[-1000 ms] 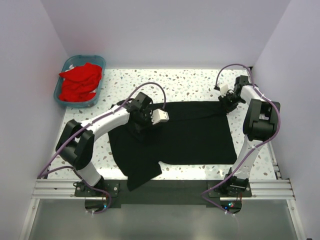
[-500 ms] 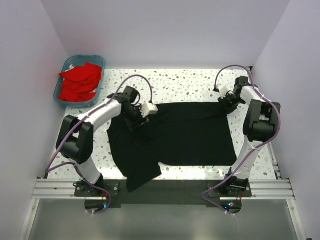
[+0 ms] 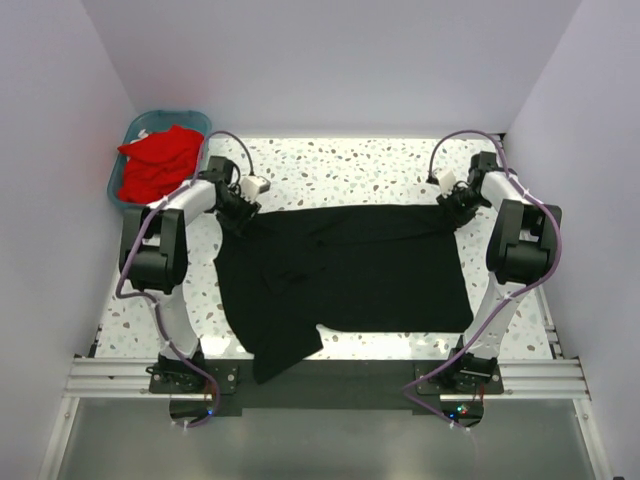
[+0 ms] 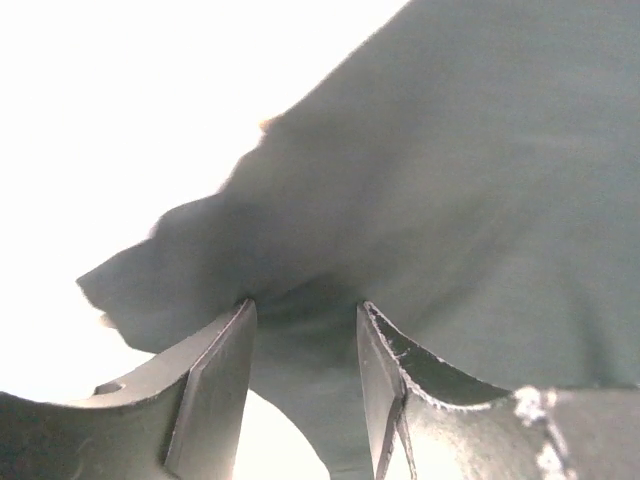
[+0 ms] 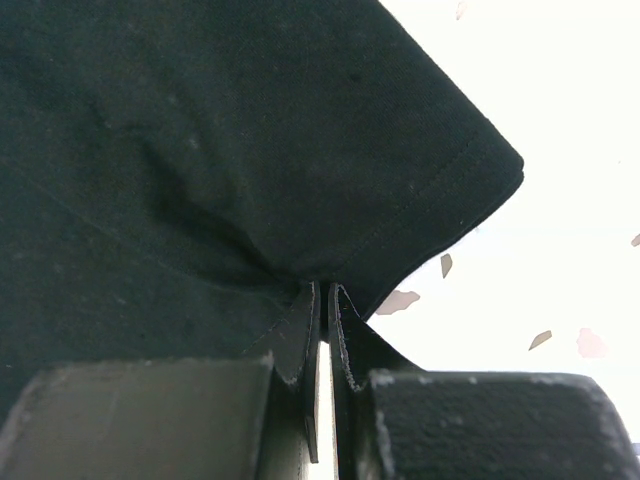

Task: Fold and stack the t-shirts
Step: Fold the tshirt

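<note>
The black t-shirt (image 3: 350, 265) is matt knitted cloth with faint lint specks, a stitched hem and soft creases. The red t-shirts (image 3: 160, 165) are matt, crumpled cloth. The basket (image 3: 145, 122) is smooth teal plastic. The bench (image 3: 350, 165) is a smooth, speckled, stone-look top. The left gripper (image 4: 305, 312) has dark matt fingers, one edge chipped rough.

White arm links (image 3: 180, 206), black joints (image 3: 520, 246); purple looping cables (image 3: 462, 133); dark grey fingers (image 4: 215, 400), edges chipped.

My fingers (image 4: 215, 390) are dark grey, the t-shirt (image 3: 350, 265) plain black. The table (image 3: 370, 165) is white, speckled grey and brown; the basket (image 3: 165, 114) teal, its shirts (image 3: 158, 168) bright red.
</note>
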Robot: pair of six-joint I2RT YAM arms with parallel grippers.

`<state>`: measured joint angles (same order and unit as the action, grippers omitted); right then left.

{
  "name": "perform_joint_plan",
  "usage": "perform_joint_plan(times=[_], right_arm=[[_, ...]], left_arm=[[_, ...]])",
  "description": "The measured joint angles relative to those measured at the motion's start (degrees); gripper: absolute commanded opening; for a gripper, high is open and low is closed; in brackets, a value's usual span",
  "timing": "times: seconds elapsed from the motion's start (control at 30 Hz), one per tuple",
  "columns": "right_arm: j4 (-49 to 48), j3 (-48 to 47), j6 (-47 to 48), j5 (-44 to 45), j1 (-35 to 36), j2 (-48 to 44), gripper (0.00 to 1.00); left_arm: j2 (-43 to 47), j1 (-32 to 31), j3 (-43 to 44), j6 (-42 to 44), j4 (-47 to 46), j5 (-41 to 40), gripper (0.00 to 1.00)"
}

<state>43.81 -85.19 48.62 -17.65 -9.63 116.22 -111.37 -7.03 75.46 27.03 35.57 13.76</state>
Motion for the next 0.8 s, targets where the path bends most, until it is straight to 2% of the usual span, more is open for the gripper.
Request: perform_joint_plan(times=[0.23, 0.27, 0.37, 0.5, 0.63, 0.8], right_arm=[[0.5, 0.2, 1.4, 0.2, 0.0, 0.0, 0.01], [0.8, 0.3, 1.7, 0.2, 0.0, 0.0, 0.14], [3.6, -0.6, 2.0, 0.2, 0.0, 0.0, 0.36], [9.2, -5.5, 2.3, -0.4, 0.0, -0.2, 0.35], [11.3, -7.9, 2.4, -1.8, 0.0, -2.1, 0.32], [12.8, -7.7, 2.9, -2.0, 0.0, -3.1, 0.39]], left_arm=[[-2.6, 4.3, 3.6, -1.7, -1.9, -3.0, 0.53], [-2.6, 4.3, 3.7, -1.9, -1.8, -3.1, 0.54], [-2.6, 4.2, 3.8, -1.9, -1.6, -2.4, 0.58], [-1.4, 4.2, 3.8, -1.3, -0.3, 0.9, 0.64], [3.6, 2.8, 4.0, 0.6, 0.7, 7.1, 0.66], [8.7, -6.0, 5.6, 5.3, 0.8, 13.7, 0.65]])
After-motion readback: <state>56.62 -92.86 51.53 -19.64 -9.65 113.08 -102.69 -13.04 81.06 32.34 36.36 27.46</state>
